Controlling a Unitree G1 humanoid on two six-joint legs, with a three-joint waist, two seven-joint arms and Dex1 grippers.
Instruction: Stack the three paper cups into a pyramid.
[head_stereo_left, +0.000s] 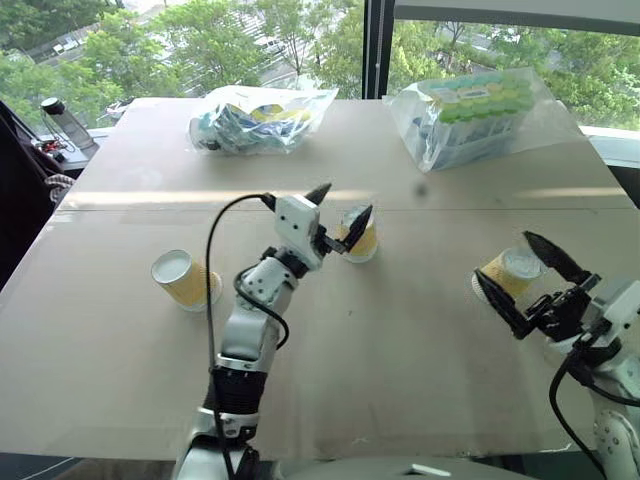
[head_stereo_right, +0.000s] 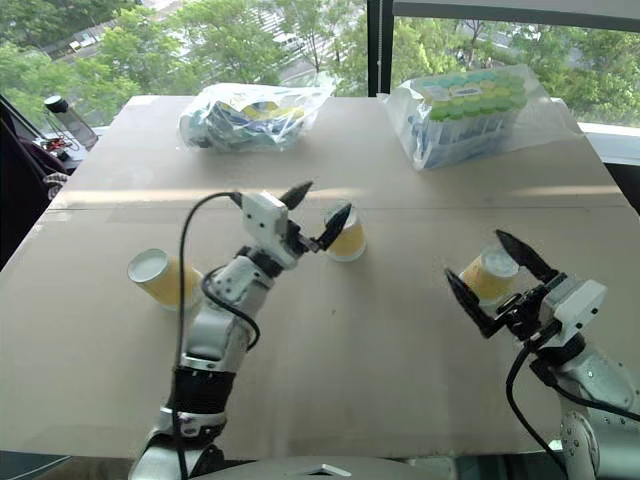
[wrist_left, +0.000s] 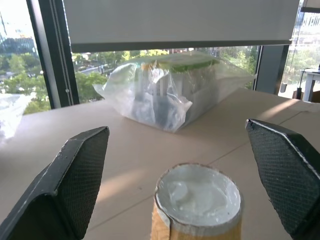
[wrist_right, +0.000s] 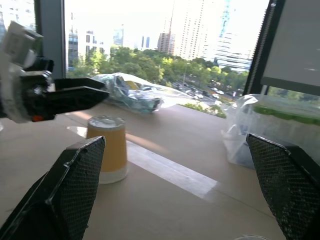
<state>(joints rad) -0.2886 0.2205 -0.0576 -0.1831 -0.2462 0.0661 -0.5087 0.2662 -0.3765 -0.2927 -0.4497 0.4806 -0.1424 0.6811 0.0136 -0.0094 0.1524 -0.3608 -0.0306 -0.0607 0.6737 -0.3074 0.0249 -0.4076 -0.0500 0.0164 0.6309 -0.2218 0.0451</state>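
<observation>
Left tool (head_stereo_left: 340, 218) spread wide, empty, above the inverted centre cup (head_stereo_left: 361, 240), set base-up as pyramid footing. Right tool (head_stereo_left: 528, 275) gapes, unclamped, above the right-hand cup (head_stereo_left: 512, 270).

- You see 3 paper cups on the table (head_stereo_right: 400, 340): a centre cup (head_stereo_right: 347, 238) upside down, a left cup (head_stereo_right: 162, 277) upside down, a right cup (head_stereo_right: 487, 274) upside down.
- Left gripper (head_stereo_right: 318, 217) spread wide, just beside the centre cup.
- Right gripper (head_stereo_right: 497, 275) spread wide above the right cup.
- 2 plastic bags (head_stereo_right: 250, 115) at the far edge.
</observation>
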